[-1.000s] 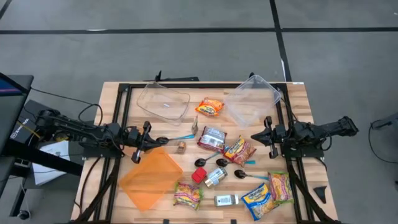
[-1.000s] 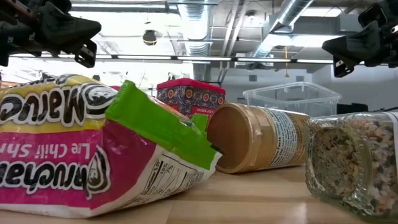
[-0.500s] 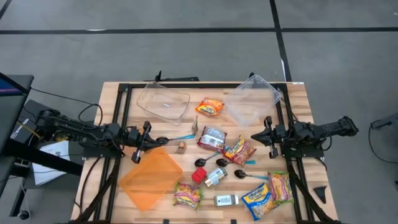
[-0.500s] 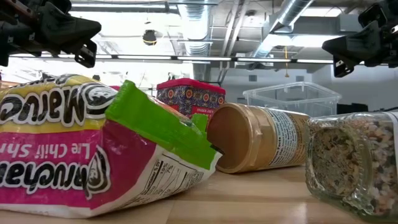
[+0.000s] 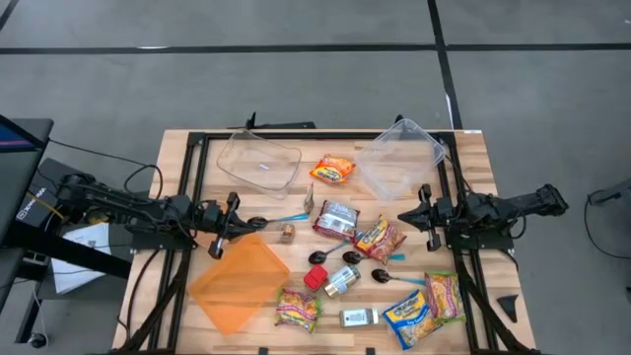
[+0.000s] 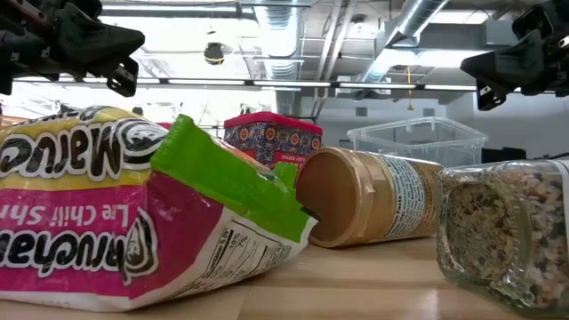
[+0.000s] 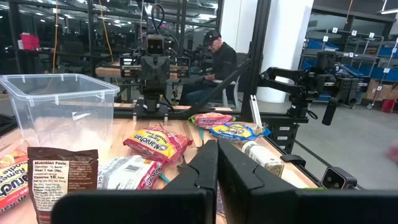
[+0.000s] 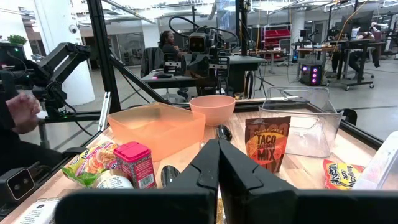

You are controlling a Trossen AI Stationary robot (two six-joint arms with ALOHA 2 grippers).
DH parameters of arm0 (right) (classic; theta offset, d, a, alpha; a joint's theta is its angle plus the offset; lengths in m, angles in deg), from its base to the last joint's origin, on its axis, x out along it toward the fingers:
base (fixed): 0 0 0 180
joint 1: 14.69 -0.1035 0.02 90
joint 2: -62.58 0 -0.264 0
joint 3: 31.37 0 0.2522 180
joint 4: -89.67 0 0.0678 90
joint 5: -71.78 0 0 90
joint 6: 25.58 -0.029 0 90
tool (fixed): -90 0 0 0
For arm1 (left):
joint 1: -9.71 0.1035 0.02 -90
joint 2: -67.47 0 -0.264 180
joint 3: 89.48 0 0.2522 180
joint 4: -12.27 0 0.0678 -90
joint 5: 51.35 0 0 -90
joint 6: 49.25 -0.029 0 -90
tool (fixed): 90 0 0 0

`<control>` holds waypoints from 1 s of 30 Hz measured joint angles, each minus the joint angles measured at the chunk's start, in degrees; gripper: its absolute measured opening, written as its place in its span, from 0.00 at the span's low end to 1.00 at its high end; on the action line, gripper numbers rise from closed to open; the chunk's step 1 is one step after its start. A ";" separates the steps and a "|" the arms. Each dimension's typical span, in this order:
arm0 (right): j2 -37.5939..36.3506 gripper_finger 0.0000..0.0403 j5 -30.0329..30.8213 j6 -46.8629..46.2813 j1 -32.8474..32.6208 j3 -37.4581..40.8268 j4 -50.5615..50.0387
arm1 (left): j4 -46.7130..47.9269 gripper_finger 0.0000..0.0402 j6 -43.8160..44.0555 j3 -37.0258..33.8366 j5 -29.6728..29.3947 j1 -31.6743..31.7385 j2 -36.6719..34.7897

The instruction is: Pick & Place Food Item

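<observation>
Several food items lie on the wooden table: an orange packet (image 5: 333, 170), a brown taco-mix packet (image 5: 336, 219), a red and yellow noodle packet (image 5: 380, 238), a noodle packet with a green edge (image 5: 297, 308), a jar on its side (image 5: 342, 280) and a red tin (image 5: 315, 278). My left gripper (image 5: 229, 225) hovers shut and empty above the table's left side, over the far edge of the orange container (image 5: 240, 283). My right gripper (image 5: 414, 215) hovers shut and empty at the right, beside the red and yellow packet. Both point toward the table's middle.
Two clear tubs stand at the far side (image 5: 258, 160) (image 5: 400, 158). Black spoons (image 5: 317, 257), a blue-handled spoon (image 5: 276, 219), a spice jar (image 5: 359, 317) and two more packets (image 5: 411, 318) (image 5: 446, 294) lie near the front. A black frame (image 5: 192, 177) runs around the table. People show beyond it (image 7: 221, 59).
</observation>
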 joint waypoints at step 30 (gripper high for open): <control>0.00 0.00 0.82 -2.77 0.01 0.08 7.96 | -11.68 0.00 -4.69 -0.01 -1.83 0.00 0.00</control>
